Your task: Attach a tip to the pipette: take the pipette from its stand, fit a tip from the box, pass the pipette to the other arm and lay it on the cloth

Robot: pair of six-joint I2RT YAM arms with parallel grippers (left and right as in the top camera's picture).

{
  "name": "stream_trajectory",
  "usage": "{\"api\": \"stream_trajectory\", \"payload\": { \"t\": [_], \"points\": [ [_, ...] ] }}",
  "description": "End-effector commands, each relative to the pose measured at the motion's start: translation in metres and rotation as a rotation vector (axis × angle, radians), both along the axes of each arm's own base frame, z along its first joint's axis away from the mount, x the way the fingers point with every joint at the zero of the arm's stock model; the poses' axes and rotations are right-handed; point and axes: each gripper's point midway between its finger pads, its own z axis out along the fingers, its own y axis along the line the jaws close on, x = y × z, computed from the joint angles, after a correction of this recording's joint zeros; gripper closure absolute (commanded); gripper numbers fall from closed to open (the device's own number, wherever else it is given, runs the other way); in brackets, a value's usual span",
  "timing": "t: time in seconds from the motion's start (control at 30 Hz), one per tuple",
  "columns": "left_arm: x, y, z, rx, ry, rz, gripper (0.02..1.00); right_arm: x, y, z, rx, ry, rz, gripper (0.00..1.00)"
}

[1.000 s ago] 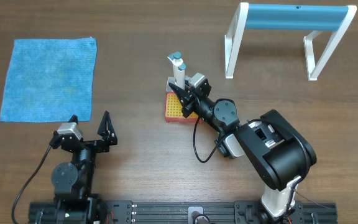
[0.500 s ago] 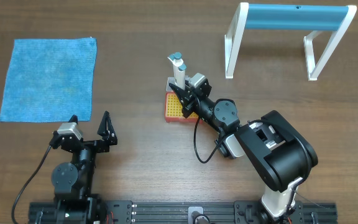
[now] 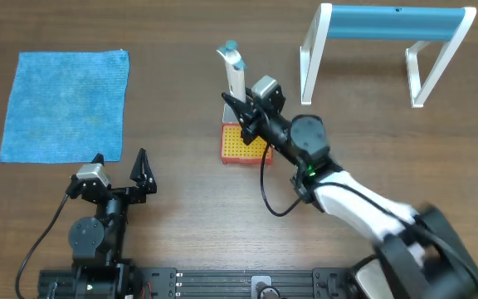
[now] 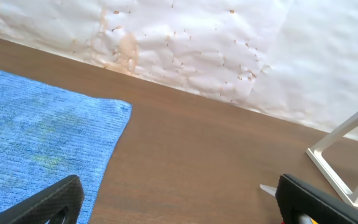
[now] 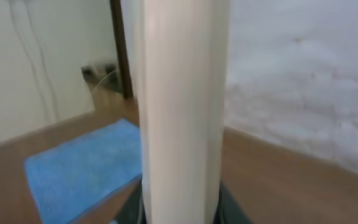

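The right arm has stretched out and lifted. The pipette [image 3: 234,73] now shows farther past the tip box [image 3: 237,149] than a moment ago, and more of the orange box can be seen. The left arm has not moved.

Far to the left of the tip box lies the blue cloth [image 3: 65,106], flat on the brown table [image 3: 189,208]. The left claw [image 3: 120,159] is also left of the tip box, nearer than the cloth. Its two black fingers are spread wide and hold nothing. In its own camera the cloth [image 4: 36,155] is cut off at the edge. A tiny pale point beside one finger [image 4: 328,205] is too small to name.

The right claw [image 3: 239,108] shows just past the tip box in the top view. It is closed around the lower part of the white pipette, which stands almost upright with its blue cap on top. The claw hides the pipette's bottom end, so I cannot tell if a tip is on it. In the claw's own camera the pipette [image 5: 182,112] is a big pale post in the middle. It covers most of the fingers, and the cloth [image 5: 82,168] shows far behind. The back part of the right arm is smeared — hard to make out.

Well to the right of the tip box is the white stand [image 3: 392,22] with its blue top bar.
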Motion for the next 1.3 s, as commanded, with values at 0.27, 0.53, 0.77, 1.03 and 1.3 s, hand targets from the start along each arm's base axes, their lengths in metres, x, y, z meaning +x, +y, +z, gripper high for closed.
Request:
{"api": "stream_trajectory", "payload": {
  "t": [0.27,0.53,0.77,1.03,1.3],
  "points": [
    [0.0,0.002,-0.002,0.018,0.003,0.009,0.023,-0.096,-0.009,-0.012,-0.321,0.582,0.151,0.919],
    [0.0,0.002,-0.001,0.018,0.003,0.009,0.023,-0.111,-0.005,-0.016,-0.216,0.774,0.159,0.919],
    [0.001,-0.002,0.018,-0.033,-0.076,-0.013,0.023,-0.093,0.006,0.012,-0.041,0.774,0.127,0.919],
    [-0.011,-0.031,0.084,-0.948,-0.231,-0.259,0.023,-0.083,0.014,0.036,0.017,0.67,0.152,0.919],
    [-0.01,-0.039,0.077,-1.01,-0.168,-0.294,0.023,-0.082,0.015,0.038,0.045,0.694,0.145,0.915]
  ]
}}
